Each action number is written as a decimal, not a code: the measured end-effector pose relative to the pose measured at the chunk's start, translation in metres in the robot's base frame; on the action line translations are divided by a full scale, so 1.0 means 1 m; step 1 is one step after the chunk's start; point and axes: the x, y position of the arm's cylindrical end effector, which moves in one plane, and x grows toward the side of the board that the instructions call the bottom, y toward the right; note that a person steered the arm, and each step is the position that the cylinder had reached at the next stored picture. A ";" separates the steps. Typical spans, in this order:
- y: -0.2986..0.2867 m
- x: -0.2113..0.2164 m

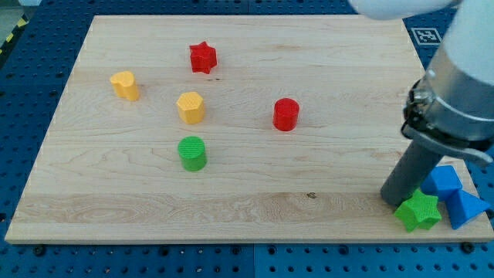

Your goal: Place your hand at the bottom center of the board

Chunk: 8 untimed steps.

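Camera view shows you my tip (396, 202), a bare rod with no end effector jaws, touching the green star (418, 211) beside two blue blocks (451, 194) on the bench (231, 201).

The counter (255, 208) is pale wood with a fine horizontal grain, and around it lies a blue surface (31, 93) dotted with dark holes. On the wood I see 2 red blocks, a star (203, 57) and a cylinder (285, 114); 2 yellow blocks (124, 85) (191, 106); a green cylinder (191, 153); a green star (418, 211); and 2 blue blocks (445, 181) (465, 208). My rod (413, 171) is dark grey, my arm above it white.
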 end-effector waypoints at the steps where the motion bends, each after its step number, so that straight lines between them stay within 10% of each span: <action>1: -0.005 0.001; 8: -0.160 0.011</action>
